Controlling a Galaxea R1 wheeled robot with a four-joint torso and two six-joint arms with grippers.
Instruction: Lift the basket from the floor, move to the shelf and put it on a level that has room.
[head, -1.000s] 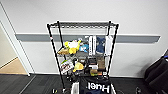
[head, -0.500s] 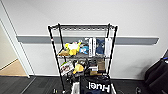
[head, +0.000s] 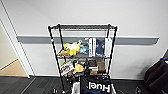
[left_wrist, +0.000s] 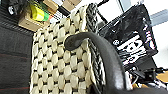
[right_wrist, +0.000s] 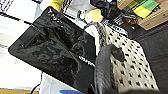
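The cream woven basket (head: 75, 89) hangs at the head view's lower edge, right in front of the shelf (head: 60, 57). A black pouch (head: 99, 87) with white "Huel" lettering stands in it. The shelf's top level (head: 83, 27) is bare; the tiers below hold toys, books and boxes. In the left wrist view my left gripper (left_wrist: 82, 43) grips the basket (left_wrist: 57, 65) at its dark rim, beside the pouch (left_wrist: 132, 37). In the right wrist view my right gripper (right_wrist: 110, 53) clasps the opposite rim of the basket (right_wrist: 130, 60), with the pouch (right_wrist: 57, 47) beside it. Dark carpet floor (head: 30, 85) lies below.
A doorway with tan wooden flooring (head: 12, 70) opens at the left. A dark bulky object (head: 157, 75) stands at the right. A grey rail (head: 32, 39) runs along the white wall behind the rack. Cardboard boxes (left_wrist: 27, 21) sit low on the rack.
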